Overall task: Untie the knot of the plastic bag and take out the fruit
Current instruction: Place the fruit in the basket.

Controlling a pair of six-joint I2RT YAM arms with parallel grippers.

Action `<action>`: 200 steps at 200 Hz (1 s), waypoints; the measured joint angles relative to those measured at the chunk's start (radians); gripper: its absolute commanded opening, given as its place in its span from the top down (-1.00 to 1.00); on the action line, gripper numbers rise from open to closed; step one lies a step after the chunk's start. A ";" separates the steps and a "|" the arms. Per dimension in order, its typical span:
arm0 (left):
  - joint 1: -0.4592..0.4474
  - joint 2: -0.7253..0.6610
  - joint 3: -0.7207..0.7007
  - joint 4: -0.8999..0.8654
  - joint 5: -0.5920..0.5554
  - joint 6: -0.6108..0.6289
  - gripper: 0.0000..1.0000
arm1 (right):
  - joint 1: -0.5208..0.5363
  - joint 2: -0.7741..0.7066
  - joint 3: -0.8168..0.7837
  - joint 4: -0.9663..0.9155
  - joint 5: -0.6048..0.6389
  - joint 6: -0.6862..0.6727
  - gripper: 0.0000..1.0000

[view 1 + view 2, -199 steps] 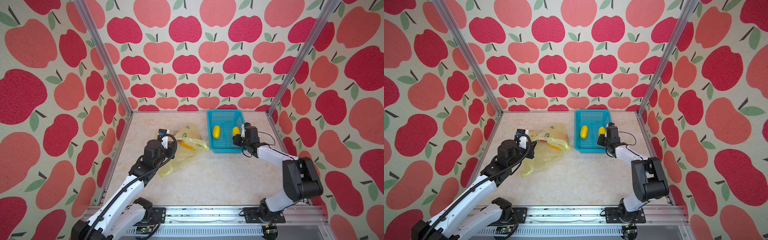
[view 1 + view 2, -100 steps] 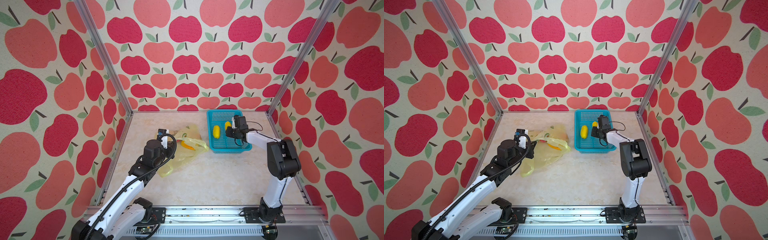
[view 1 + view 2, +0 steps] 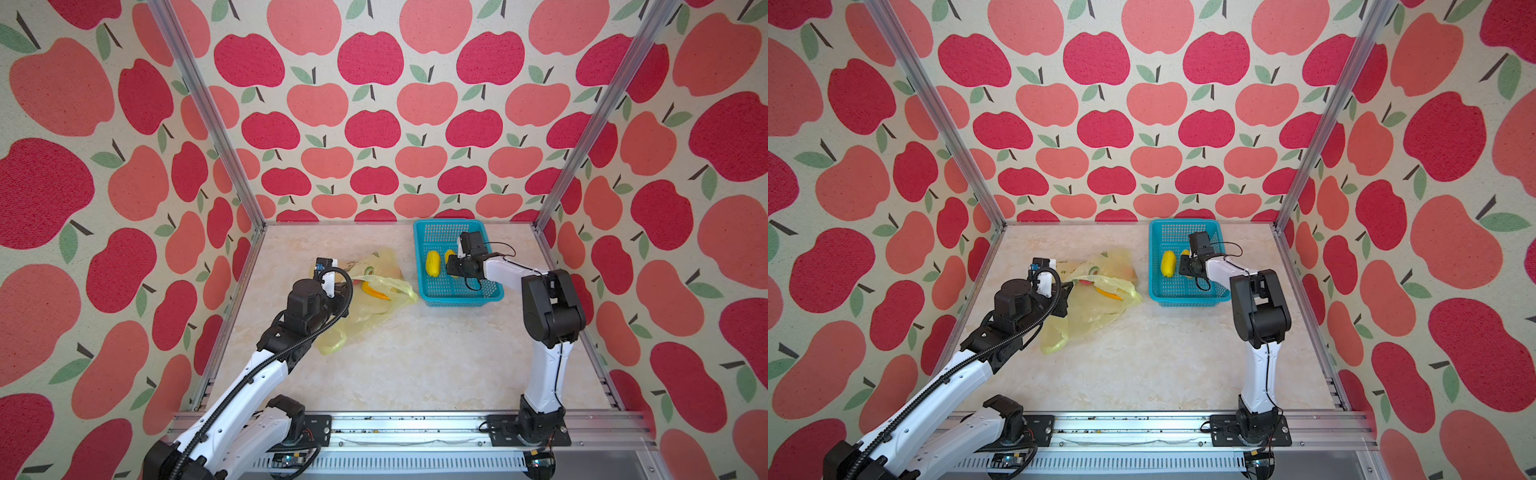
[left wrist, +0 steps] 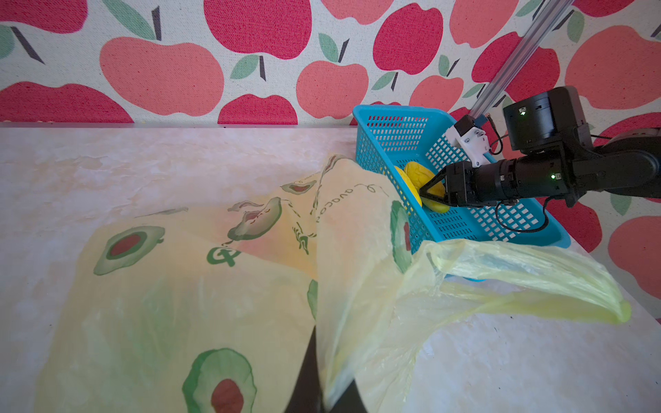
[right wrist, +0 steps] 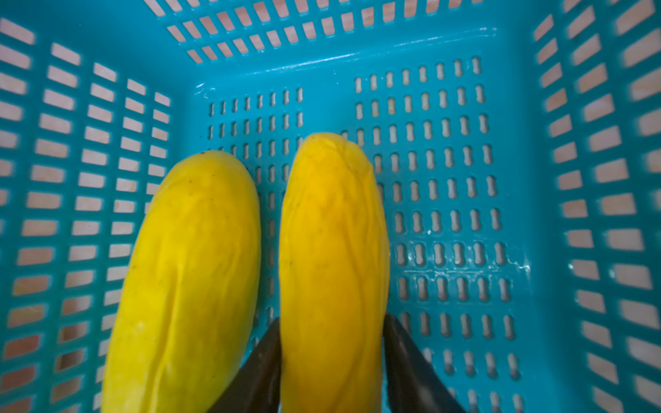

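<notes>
The plastic bag [image 3: 374,307] lies crumpled left of centre in both top views, yellow-green with avocado prints [image 4: 125,246]. No knot shows; a handle loop [image 4: 536,282] hangs loose. My left gripper [image 4: 327,397] is shut on the bag's film at its left edge [image 3: 1068,286]. Inside the bag lies an orange fruit [image 3: 376,293]. Two yellow fruits [image 5: 189,279] [image 5: 332,250] lie side by side in the teal basket [image 3: 440,232]. My right gripper [image 5: 332,321] straddles the right-hand yellow fruit with its fingers [image 5: 404,350] close alongside, a sliver of gap on one side.
The basket [image 3: 1183,226] stands at the back right, close to the bag's edge. Apple-print walls and metal posts [image 3: 582,124] enclose the marble-look table [image 3: 415,365]. The right arm's elbow [image 3: 548,307] rises in front of the basket.
My right gripper has moved left across the basket with the yellow fruit, set it beside the other, and its jaws have widened. The left arm and bag are unchanged.
</notes>
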 measured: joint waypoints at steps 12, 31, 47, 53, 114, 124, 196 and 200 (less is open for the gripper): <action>0.000 -0.006 -0.001 0.000 -0.001 0.000 1.00 | 0.003 -0.016 -0.002 -0.005 0.004 -0.004 -0.30; 0.000 -0.007 -0.001 0.000 0.000 0.000 1.00 | 0.010 -0.069 -0.019 -0.005 0.016 -0.008 -0.48; 0.001 -0.006 -0.002 0.000 0.005 0.000 1.00 | 0.022 -0.139 -0.056 -0.003 0.028 -0.014 -0.62; 0.001 -0.006 -0.002 0.000 0.007 0.000 1.00 | 0.027 -0.168 -0.075 0.002 0.034 -0.013 -0.66; 0.004 -0.005 -0.005 0.001 0.008 0.000 1.00 | 0.080 -0.510 -0.282 0.079 0.073 0.008 -0.99; 0.004 -0.006 -0.005 0.001 0.008 0.000 1.00 | 0.081 -0.547 -0.298 0.086 0.088 0.037 -0.99; 0.005 -0.006 -0.008 0.003 0.008 0.000 1.00 | 0.060 -0.851 -0.725 0.474 0.039 0.175 -0.99; 0.005 -0.006 -0.008 0.004 0.008 -0.001 1.00 | 0.058 -0.870 -0.762 0.512 0.032 0.168 -0.99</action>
